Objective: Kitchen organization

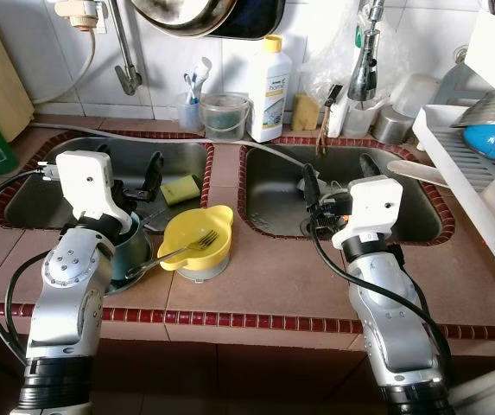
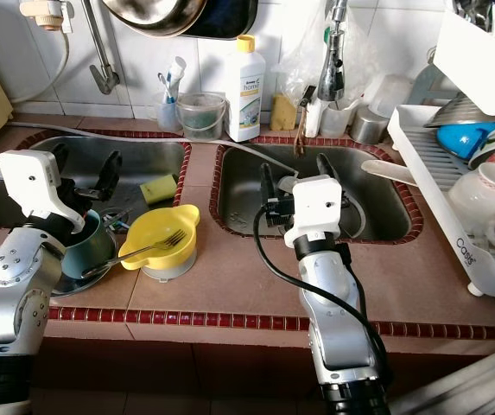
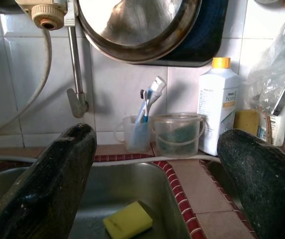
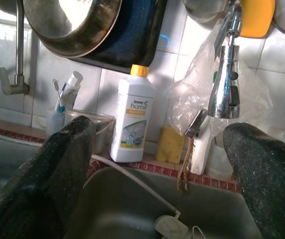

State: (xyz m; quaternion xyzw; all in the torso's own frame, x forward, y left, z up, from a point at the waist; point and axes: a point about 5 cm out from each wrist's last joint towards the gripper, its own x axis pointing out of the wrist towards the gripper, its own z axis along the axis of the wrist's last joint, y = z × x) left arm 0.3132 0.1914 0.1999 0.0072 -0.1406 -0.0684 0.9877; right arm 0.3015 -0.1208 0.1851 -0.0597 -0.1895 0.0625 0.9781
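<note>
A double stainless-steel sink [image 1: 269,186] with a dark red tile border is set in a brown tiled counter [image 1: 273,281], and everything here sits around it. On the counter strip just in front of the divider between the two basins stands a bright yellow plastic bowl [image 1: 197,239] with small handle tabs, resting on a pale grey base; a metal fork [image 1: 180,248] lies across it, tines inside the bowl, handle running out to the front left. Beside the bowl, at the front of the left basin, sits a teal round pot [image 1: 133,245]. A yellow rectangular sponge [image 1: 180,188] lies inside the left basin near the divider. The left gripper [image 1: 139,177] hangs over the left basin above the teal pot, its two black fingers spread wide with nothing between them. The right gripper [image 1: 338,177] hovers over the right basin, fingers likewise apart and empty. Behind the sink, on the back ledge, stand a white detergent bottle with a yellow cap [image 1: 269,91], a clear plastic tub [image 1: 225,117] and a cup holding toothbrushes [image 1: 193,104]. To the right of the sink sits a white dish rack [image 1: 472,186] with a blue bowl [image 1: 493,138].
</note>
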